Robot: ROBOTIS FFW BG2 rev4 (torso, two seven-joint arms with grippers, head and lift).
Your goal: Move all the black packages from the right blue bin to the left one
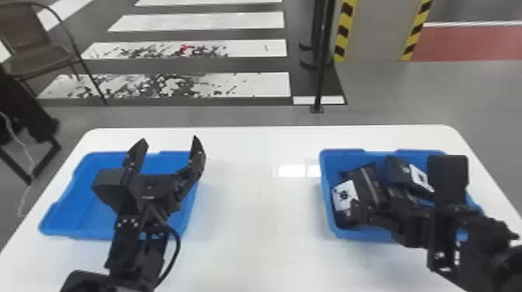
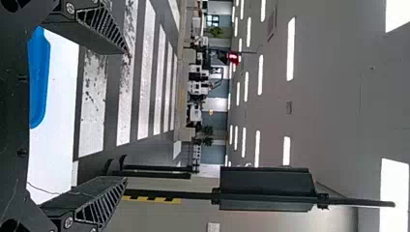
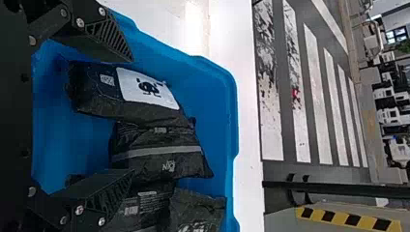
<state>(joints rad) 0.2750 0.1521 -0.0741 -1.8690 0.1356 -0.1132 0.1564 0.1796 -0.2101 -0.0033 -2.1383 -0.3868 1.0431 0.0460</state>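
So the black plastic package with the white label (image 3: 96, 104) is lying in the right blue plastic bin (image 1: 328, 217), toward the tabletop's (image 1: 256, 252) right edge. Right gripper (image 3: 133, 115) is nearer, jaws spread and empty. The package's long axis runs roughly along them, so imo squeeze across its width. Left gripper (image 1: 169, 139) is at the left bin (image 1: 73, 229), also released, holding nothing.

Our black arms (image 1: 128, 240)
We have ribbed, tapering fingers (image 2: 102, 30), silver screws (image 3: 80, 22) and a black cable (image 1: 179, 241) looping along our left arm.
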